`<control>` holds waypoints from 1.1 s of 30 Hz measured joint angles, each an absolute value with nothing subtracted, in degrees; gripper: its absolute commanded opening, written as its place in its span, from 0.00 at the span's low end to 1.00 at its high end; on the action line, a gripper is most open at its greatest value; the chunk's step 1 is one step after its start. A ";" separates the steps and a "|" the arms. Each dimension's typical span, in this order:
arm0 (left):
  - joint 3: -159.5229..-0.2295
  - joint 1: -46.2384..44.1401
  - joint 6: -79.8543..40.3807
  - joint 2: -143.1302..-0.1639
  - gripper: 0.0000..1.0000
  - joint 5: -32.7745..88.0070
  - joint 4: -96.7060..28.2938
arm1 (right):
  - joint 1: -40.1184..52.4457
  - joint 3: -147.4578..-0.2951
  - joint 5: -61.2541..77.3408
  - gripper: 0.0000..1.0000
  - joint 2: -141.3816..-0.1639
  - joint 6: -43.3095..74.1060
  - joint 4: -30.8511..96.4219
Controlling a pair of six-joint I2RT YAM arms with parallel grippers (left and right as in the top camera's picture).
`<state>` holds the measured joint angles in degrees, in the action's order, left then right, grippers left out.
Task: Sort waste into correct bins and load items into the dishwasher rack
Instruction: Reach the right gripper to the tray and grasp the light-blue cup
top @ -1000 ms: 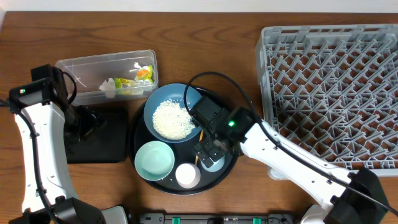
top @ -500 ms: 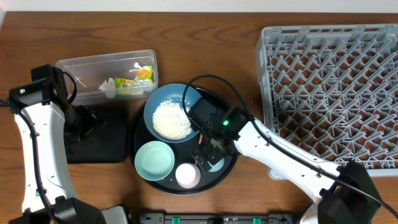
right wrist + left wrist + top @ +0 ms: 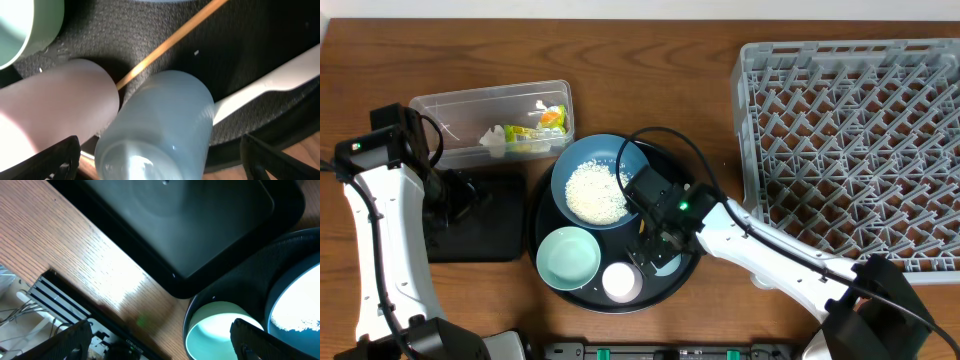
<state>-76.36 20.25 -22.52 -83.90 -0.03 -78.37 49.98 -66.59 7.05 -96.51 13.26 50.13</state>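
My right gripper point(image 3: 161, 162) is open, its fingers straddling the light-blue cup point(image 3: 160, 125) with a gap on each side. The pink cup point(image 3: 55, 110) stands beside that cup, the thin wooden stick point(image 3: 170, 42) runs behind them, and the white utensil point(image 3: 270, 85) lies to the right. From overhead, the right gripper point(image 3: 657, 245) hovers over the round tray beside the dark-blue bowl point(image 3: 563, 170) of rice point(image 3: 596, 192). The mint bowl point(image 3: 568, 258) and pink cup point(image 3: 622, 282) sit in front. Over the shallow black tray point(image 3: 450, 240), my left gripper point(image 3: 468, 198) is open and empty.
The clear tub point(image 3: 450, 112) at the back left holds the snack wrapper point(image 3: 538, 124) and white scraps. The grey dishwasher rack point(image 3: 855, 150) fills the right side. The large round black tray point(image 3: 692, 262) carries the bowls and cups. Bare wood point(image 3: 100, 275) shows between the trays.
My right gripper has shifted slightly and come down around the light-blue cup. The left arm has not moved.
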 measured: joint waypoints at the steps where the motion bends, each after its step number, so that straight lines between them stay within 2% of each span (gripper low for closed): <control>1: -76.36 20.25 -22.52 -83.90 0.89 -0.03 -78.37 | 49.98 -66.26 6.98 0.97 -96.51 13.26 49.69; 6: -76.36 20.25 -22.52 -83.90 0.89 -0.03 -78.37 | 49.98 -64.07 6.83 0.97 -96.51 13.26 48.34; 14: -76.36 20.25 -22.52 -83.90 0.89 -0.03 -78.37 | 49.98 -63.09 6.61 0.90 -96.51 13.69 46.15; 22: -76.36 20.25 -22.52 -83.90 0.89 -0.03 -78.37 | 49.98 -63.09 6.61 0.74 -96.51 14.81 45.93; 33: -76.36 20.25 -22.52 -83.90 0.89 -0.03 -78.37 | 49.98 -63.24 5.65 0.61 -96.20 14.92 45.63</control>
